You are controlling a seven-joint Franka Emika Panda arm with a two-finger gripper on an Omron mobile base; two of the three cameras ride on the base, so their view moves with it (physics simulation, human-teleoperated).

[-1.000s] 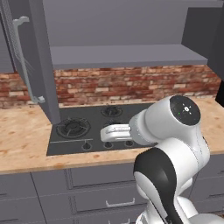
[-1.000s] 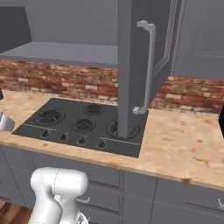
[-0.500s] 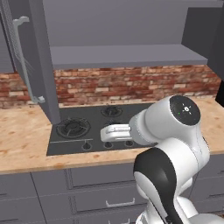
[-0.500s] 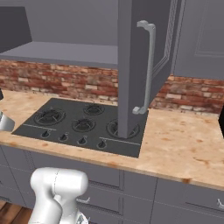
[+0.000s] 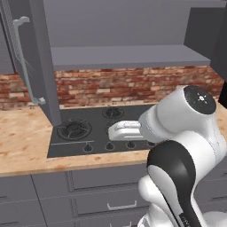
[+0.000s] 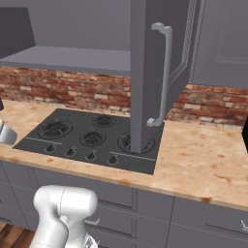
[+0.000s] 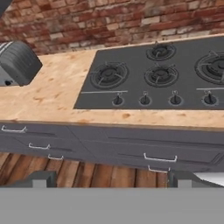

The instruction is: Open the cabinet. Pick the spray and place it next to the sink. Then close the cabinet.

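Jaws wide apart; cabinet [image 6: 145, 72] door open

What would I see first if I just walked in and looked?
First the big white robot arm, bent up in front of the wooden counter. Then the black stove set into that counter, with a red brick wall behind it. A dark-grey cabinet door with a long silver handle hangs open above the stove's right end.
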